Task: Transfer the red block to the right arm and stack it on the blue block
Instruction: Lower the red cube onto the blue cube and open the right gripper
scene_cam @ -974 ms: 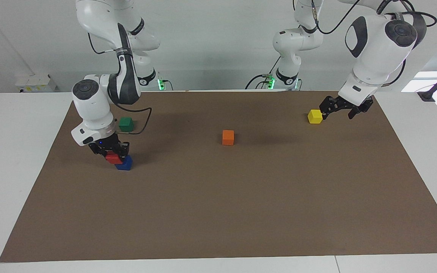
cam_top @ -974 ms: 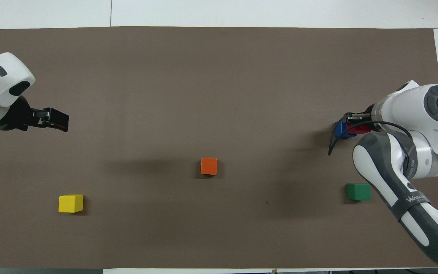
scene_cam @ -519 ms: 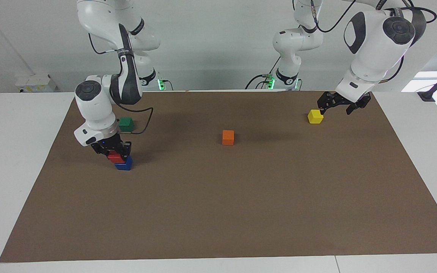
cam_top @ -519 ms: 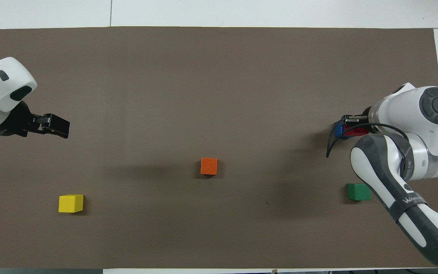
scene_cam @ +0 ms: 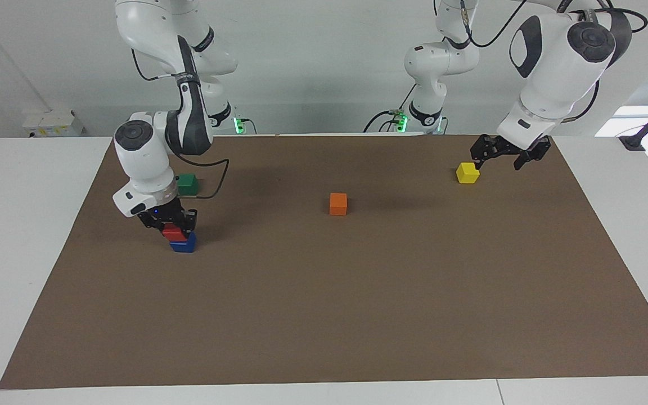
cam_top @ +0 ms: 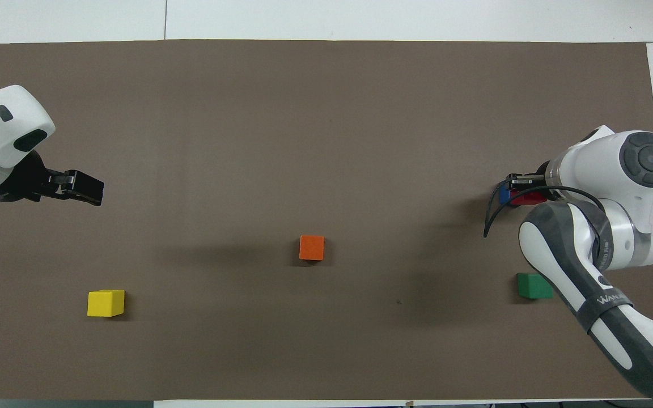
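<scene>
- The red block (scene_cam: 174, 232) sits on top of the blue block (scene_cam: 184, 244), toward the right arm's end of the brown mat (scene_cam: 358, 315), and is clamped between the fingers of the right gripper (scene_cam: 171, 223).
- The right gripper is closed tight on the red block; a small blue light shows at its wrist.
- In the overhead view the red block (cam_top: 526, 198) and blue block (cam_top: 504, 195) show only partly beneath the right arm.
- The green block (scene_cam: 187, 183) lies nearer to the robots than the stack.
- The orange block (scene_cam: 338, 203) rests near the mat's middle.
- The left gripper (scene_cam: 505, 155) hangs with fingers spread and nothing in them, high above the mat, at the left arm's end; that arm waits.
</scene>
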You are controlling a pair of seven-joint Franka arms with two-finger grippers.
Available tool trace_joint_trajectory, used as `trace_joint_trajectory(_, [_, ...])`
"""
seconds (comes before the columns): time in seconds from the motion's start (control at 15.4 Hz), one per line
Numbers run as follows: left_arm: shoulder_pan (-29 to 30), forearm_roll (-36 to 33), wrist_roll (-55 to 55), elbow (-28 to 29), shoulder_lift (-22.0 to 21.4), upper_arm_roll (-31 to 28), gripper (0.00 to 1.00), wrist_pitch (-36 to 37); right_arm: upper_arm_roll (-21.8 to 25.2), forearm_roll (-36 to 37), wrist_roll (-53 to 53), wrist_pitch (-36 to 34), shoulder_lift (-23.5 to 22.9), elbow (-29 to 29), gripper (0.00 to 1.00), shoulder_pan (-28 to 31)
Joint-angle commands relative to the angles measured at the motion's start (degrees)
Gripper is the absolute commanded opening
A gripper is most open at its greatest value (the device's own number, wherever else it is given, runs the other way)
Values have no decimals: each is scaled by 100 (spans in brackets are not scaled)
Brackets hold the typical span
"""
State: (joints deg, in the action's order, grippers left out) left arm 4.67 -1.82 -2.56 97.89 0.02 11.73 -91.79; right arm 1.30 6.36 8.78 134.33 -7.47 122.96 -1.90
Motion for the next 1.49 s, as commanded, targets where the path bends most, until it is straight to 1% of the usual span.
trace_joint_trajectory(0.0, [-80,-100,-184,-147,-28,-82,100,30,-50,155,185,76,132,167,0,23])
trace_joint_trajectory(0.13, [-71,-100,-114,-148,-46,-118,100,-31,-50,155,177,76,132,167,0,23])
trace_joint_trajectory(0.39, [-80,-91,167,-191,-46,-170,100,91,-50,155,168,85,123,167,0,32])
trace_joint_trajectory(0.45, [-89,-91,177,-131,-81,-153,100,39,-42,155,168,85,123,167,14,32])
trace_joint_trajectory(0.52, [-89,-91,203,-122,-116,-162,100,12,-50,155,177,85,114,158,38,32])
trace_joint_trajectory(0.58, [-80,-91,212,-122,-107,-179,100,3,-42,155,177,85,114,149,61,32])
trace_joint_trajectory(0.65, [-80,-91,203,-148,-107,-188,100,3,-50,155,177,76,114,132,77,32])
trace_joint_trajectory(0.71, [-89,-91,194,-148,-107,-162,100,-5,-42,147,177,76,114,132,87,40])
trace_joint_trajectory(0.78, [-89,-91,194,-157,-116,-127,100,-5,-50,146,177,76,114,123,92,40])
trace_joint_trajectory(0.91, [-89,-100,212,-165,-116,-83,100,3,-50,138,177,59,105,106,94,40])
trace_joint_trajectory(0.97, [-89,-100,212,-165,-116,-91,100,3,-50,138,177,24,97,79,99,40])
trace_joint_trajectory(1.1, [-89,-100,212,-148,-142,-144,100,21,-59,68,168,-204,79,-166,100,32])
trace_joint_trajectory(1.23, [-28,-100,203,-122,-177,-171,100,21,-86,-46,150,-773,105,-578,100,32])
trace_joint_trajectory(1.43, [-1,-100,212,-104,-204,-179,100,30,-156,-625,106,-1617,263,-1246,100,32])
